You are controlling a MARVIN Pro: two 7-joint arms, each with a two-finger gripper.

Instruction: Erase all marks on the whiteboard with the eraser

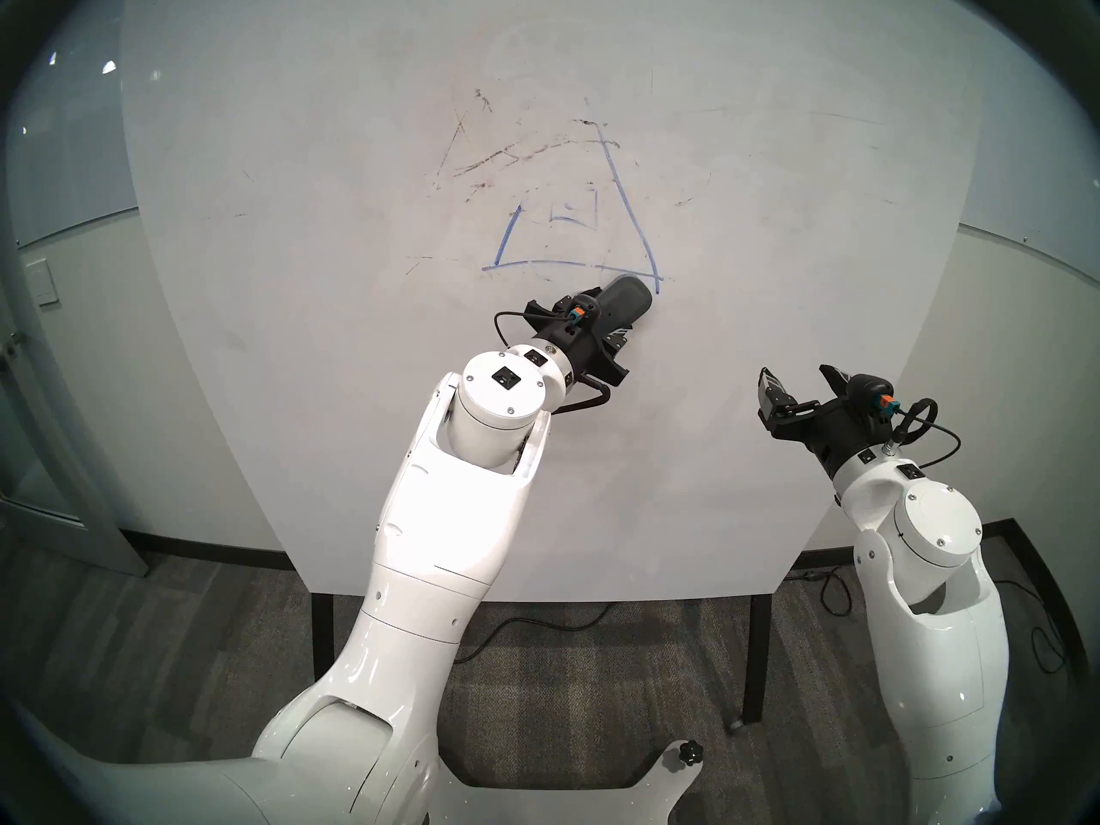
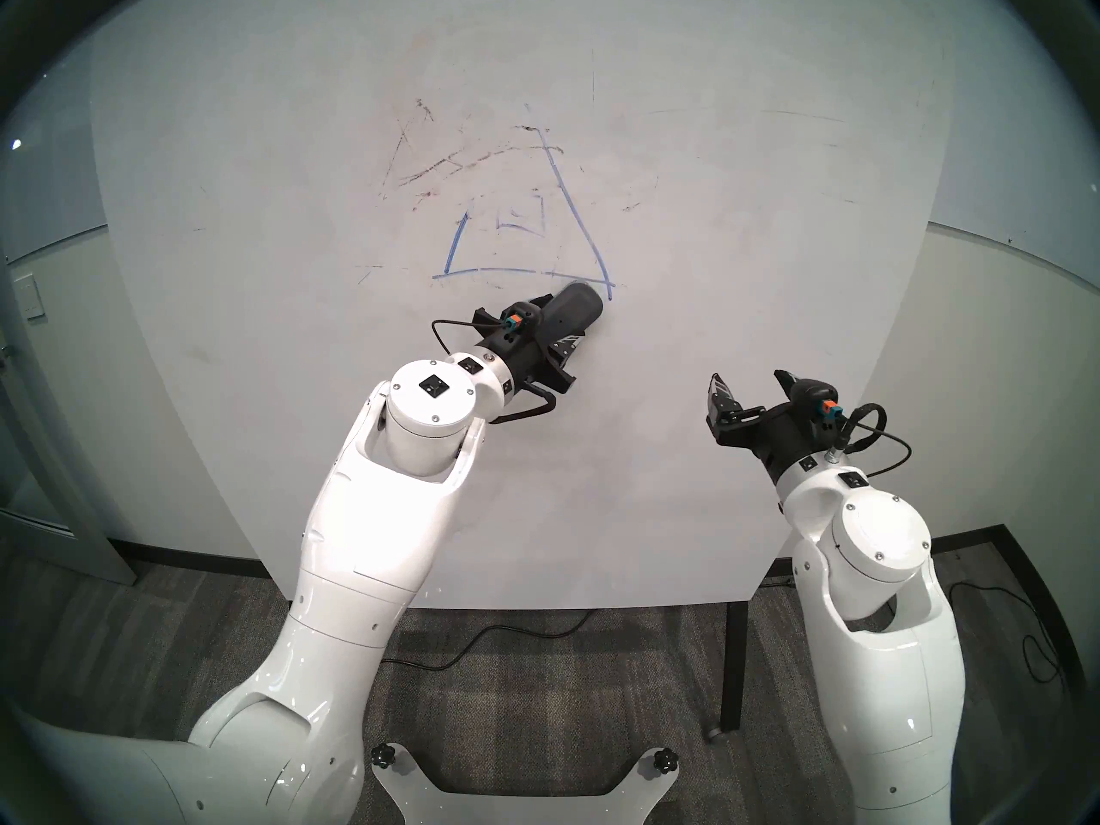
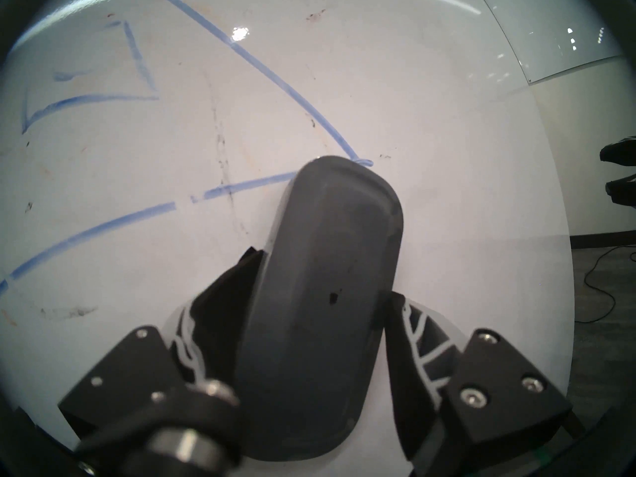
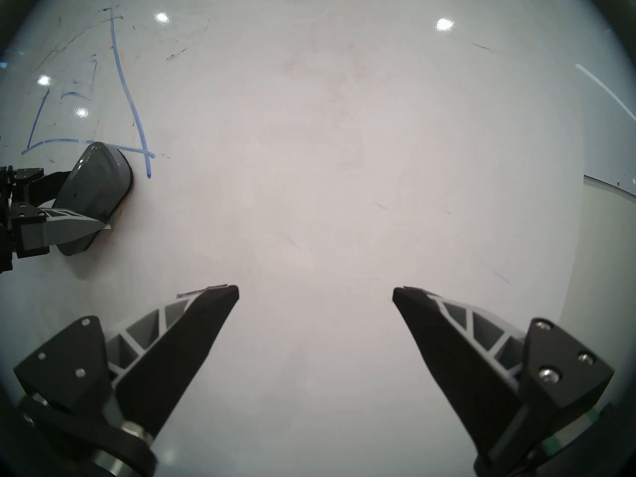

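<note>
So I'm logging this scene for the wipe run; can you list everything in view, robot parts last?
whiteboard: one, glossy white, upright on black legs, facing the robot.
blue marks: a partly wiped triangle with square remnants inside, board centre.
smudged streaks: several, dark and reddish-brown, above and left of the triangle.
eraser: one, dark grey, at the triangle's lower right corner.
cables: black, on the carpet under the board.
left gripper: jaws shut on the eraser.
right gripper: jaws open, empty, at the board's right side.
</note>
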